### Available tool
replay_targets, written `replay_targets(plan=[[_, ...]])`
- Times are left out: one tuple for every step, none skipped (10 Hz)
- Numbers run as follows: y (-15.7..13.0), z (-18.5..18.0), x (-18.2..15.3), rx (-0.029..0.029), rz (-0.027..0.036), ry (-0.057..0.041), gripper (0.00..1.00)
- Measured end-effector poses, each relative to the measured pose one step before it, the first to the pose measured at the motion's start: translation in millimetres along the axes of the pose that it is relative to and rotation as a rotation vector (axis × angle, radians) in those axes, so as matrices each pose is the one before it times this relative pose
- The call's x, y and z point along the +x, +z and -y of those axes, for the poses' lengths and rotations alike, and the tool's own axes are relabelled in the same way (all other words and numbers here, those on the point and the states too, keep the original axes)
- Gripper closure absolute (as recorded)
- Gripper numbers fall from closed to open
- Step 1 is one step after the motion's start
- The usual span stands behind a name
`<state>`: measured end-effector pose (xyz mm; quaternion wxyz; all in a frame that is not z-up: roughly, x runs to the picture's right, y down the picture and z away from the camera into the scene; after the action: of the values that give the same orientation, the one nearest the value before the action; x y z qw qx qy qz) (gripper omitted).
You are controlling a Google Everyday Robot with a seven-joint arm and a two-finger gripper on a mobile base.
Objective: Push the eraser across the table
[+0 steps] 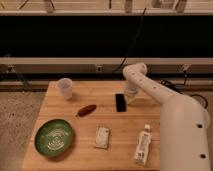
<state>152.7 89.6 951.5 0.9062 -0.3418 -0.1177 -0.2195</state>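
Observation:
The eraser (120, 102) is a flat black block lying on the light wooden table (100, 150), right of centre. My gripper (130, 98) hangs from the white arm just to the right of the eraser, low over the tabletop and very close to the block's right edge. Whether it touches the eraser does not show.
A clear plastic cup (65, 88) stands at the back left. A reddish-brown sausage-shaped item (86, 110) lies left of the eraser. A green plate (53, 137) sits front left, a white packet (102, 137) front centre, a white bottle (143, 145) front right. My white arm covers the table's right side.

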Motion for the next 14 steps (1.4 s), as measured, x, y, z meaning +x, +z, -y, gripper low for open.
replay_targets(plan=[[0.29, 6.25, -4.31, 0.00462, 0.00562, -0.01392, 1.00], [0.13, 5.71, -4.65, 0.00373, 0.00516, -0.01552, 1.00], [-0.05, 5.59, -5.82, 0.00317, 0.00625, -0.01674, 1.00], [0.07, 7.36, -8.82, 0.00264, 0.00888, -0.02317, 1.00], [-0.13, 6.95, -8.07, 0.00238, 0.00693, -0.02021, 1.00], [0.56, 4.14, -6.86, -0.00355, 0.00623, -0.01631, 1.00], [2.00, 6.55, -12.96, -0.00615, 0.01160, -0.02680, 1.00], [1.40, 3.75, -7.40, -0.00334, 0.00736, -0.01474, 1.00], [1.96, 5.39, -11.08, -0.00461, 0.01124, -0.02154, 1.00], [2.80, 5.31, -12.63, -0.00474, 0.01629, -0.02862, 1.00], [1.48, 0.70, -5.35, -0.00194, 0.01008, -0.01320, 1.00], [1.09, 1.61, -5.44, -0.00285, 0.00752, -0.01308, 1.00], [1.35, 3.39, -8.81, -0.00444, 0.00936, -0.02137, 1.00], [0.94, 4.82, -9.00, -0.00084, 0.00762, -0.02403, 1.00]])
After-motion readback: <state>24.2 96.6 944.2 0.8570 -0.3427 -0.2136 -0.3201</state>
